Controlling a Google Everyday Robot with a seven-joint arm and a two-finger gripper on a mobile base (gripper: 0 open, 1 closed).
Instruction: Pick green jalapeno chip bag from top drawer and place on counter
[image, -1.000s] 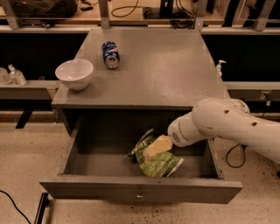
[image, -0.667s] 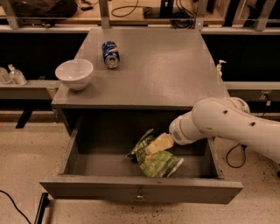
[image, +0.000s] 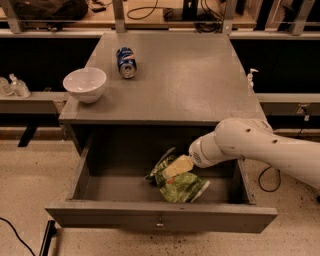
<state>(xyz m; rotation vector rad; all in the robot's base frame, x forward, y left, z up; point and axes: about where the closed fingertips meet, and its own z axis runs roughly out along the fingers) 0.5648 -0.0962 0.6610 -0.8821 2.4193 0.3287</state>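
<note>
Green jalapeno chip bag (image: 181, 187) noted lying crumpled on the floor of the open top drawer (image: 160, 216), right of centre and near the front panel. Gripper (image: 177, 166) seen down inside the drawer, touching the bag's upper edge; whether it is open or closed cannot be told. Bag judged light, soft and crinkly, its foil likely slippery and easily crushed. A pinch is best taken on a raised fold or the sealed edge, not the flat belly. Counter (image: 185, 80) carries a white bowl (image: 85, 84) and blue soda can (image: 126, 62) toward its left; the right half is judged suited for placement.
</note>
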